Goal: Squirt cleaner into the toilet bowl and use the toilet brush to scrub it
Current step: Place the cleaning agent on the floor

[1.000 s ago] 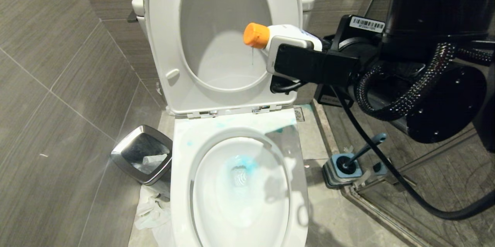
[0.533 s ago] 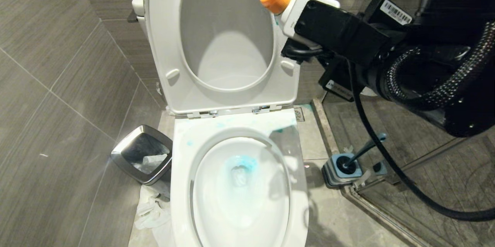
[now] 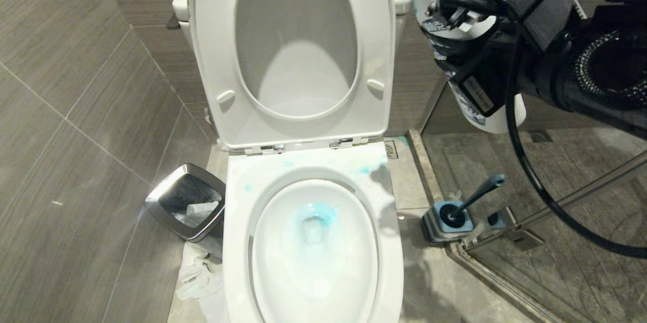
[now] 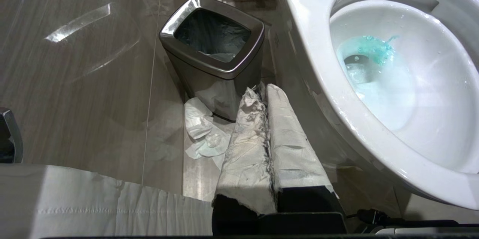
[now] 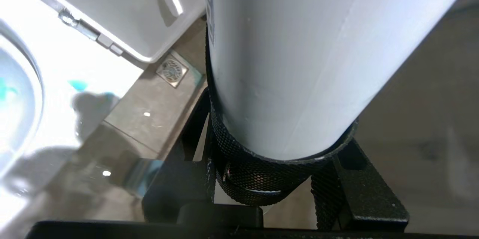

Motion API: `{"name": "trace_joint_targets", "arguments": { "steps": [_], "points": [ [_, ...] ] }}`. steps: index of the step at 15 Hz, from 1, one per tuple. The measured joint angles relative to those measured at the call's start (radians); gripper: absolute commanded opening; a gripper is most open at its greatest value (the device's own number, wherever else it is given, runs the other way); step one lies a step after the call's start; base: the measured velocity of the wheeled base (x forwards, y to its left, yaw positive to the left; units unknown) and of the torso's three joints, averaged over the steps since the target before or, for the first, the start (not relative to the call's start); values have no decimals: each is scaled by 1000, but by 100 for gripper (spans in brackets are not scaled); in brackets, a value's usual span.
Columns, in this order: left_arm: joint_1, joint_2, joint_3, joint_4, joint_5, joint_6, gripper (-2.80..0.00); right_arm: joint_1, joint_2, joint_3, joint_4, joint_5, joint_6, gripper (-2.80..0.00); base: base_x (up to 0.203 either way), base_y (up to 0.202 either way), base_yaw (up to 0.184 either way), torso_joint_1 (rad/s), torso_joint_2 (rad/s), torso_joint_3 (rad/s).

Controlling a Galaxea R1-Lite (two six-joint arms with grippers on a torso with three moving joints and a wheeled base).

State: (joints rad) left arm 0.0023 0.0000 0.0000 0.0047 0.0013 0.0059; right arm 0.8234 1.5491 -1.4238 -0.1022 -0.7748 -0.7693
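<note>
Beside raised seat, upper right of head view: right gripper (image 3: 455, 25) clamped round white cleaner bottle (image 3: 485, 116), orange cap up, so no more pours. Cleaner (image 3: 316, 212) pooled blue in toilet bowl (image 3: 237, 242); squirt looks done. Toilet brush (image 3: 475, 194) in holder on floor, right of bowl, untouched. Left gripper (image 4: 267, 93) closed, empty, low near waste bin (image 4: 213, 50).

Right end effector (image 3: 455, 4) raised, clamped; left end effector (image 4: 266, 98) low, closed.
</note>
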Motion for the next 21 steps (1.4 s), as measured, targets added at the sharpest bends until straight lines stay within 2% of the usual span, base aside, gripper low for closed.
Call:
{"name": "trace_joint_targets", "arguments": {
  "steps": [6, 9, 11, 13, 16, 19, 21],
  "points": [
    [0, 0, 0, 0, 0, 0, -280, -121, -51, -23, 133, 123, 301, -280, 0, 0, 0, 0, 0, 0],
    [0, 0, 0, 0, 0, 0, -280, -185, -93, 4, 228, 246, 457, -280, 0, 0, 0, 0, 0, 0],
    [-1, 0, 0, 0, 0, 0, -280, -252, -112, 27, 229, 348, 541, -280, 0, 0, 0, 0, 0, 0],
    [0, 0, 0, 0, 0, 1, -280, -325, -115, 40, 226, 411, 616, -280, 0, 0, 0, 0, 0, 0],
    [0, 0, 0, 0, 0, 0, -280, -431, -112, 112, 164, 480, 640, -280, 0, 0, 0, 0, 0, 0],
    [0, 0, 0, 0, 0, 0, -280, -527, -91, 228, -42, 610, 637, -280, 0, 0, 0, 0, 0, 0],
    [0, 0, 0, 0, 0, 0, -280, -562, -60, 279, -159, 655, 636, -280, 0, 0, 0, 0, 0, 0]
  ]
}}
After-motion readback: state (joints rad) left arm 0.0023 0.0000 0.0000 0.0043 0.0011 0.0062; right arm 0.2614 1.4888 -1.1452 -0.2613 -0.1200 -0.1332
